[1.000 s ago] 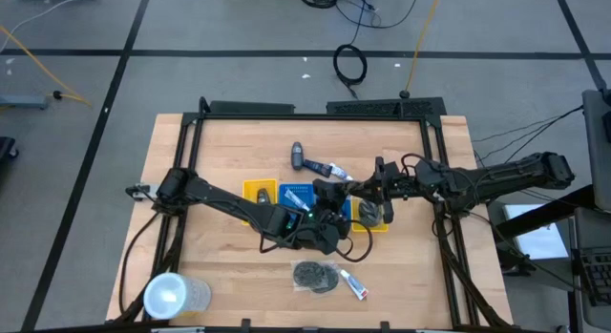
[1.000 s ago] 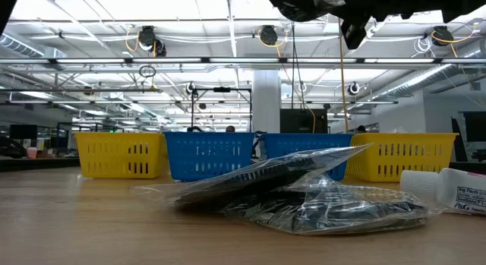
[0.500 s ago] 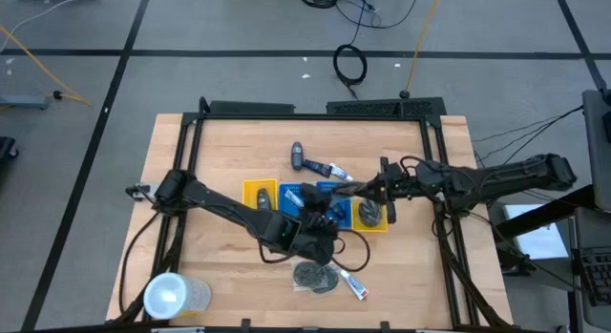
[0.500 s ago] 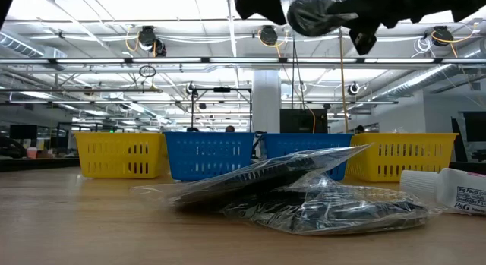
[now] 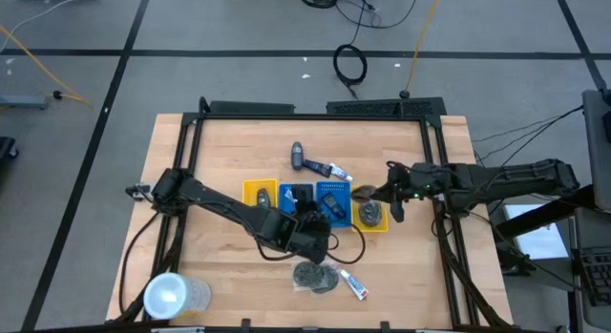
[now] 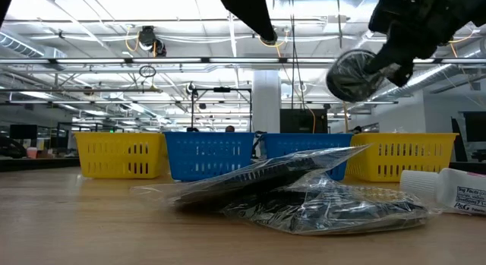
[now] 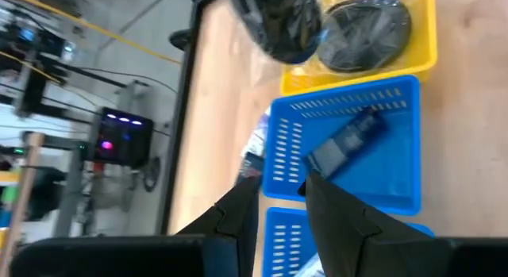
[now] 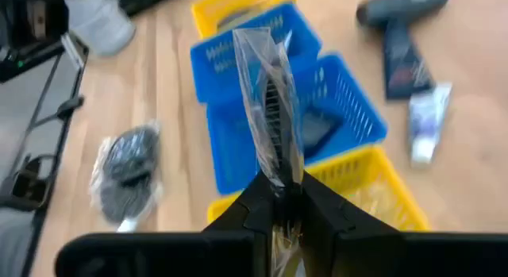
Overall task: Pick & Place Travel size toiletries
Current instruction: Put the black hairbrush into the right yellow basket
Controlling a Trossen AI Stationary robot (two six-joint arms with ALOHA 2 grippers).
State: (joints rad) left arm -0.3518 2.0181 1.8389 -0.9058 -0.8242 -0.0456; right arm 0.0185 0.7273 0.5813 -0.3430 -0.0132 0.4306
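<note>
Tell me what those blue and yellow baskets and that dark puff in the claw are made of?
The blue slotted baskets and yellow slotted basket look like glossy moulded plastic, with rigid slotted walls. The dark round mesh puff, held by the right claw, seems soft netting in a clear crinkly film wrapper that catches glare.

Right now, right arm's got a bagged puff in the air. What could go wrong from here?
1. The right gripper pinches only the thin plastic wrap of the mesh puff, which dangles; it could slip out or swing.
2. The yellow tray below already holds a puff, so a drop may land on the rim.
3. The left gripper hovers over the blue tray beside it; the arms could clash.
</note>
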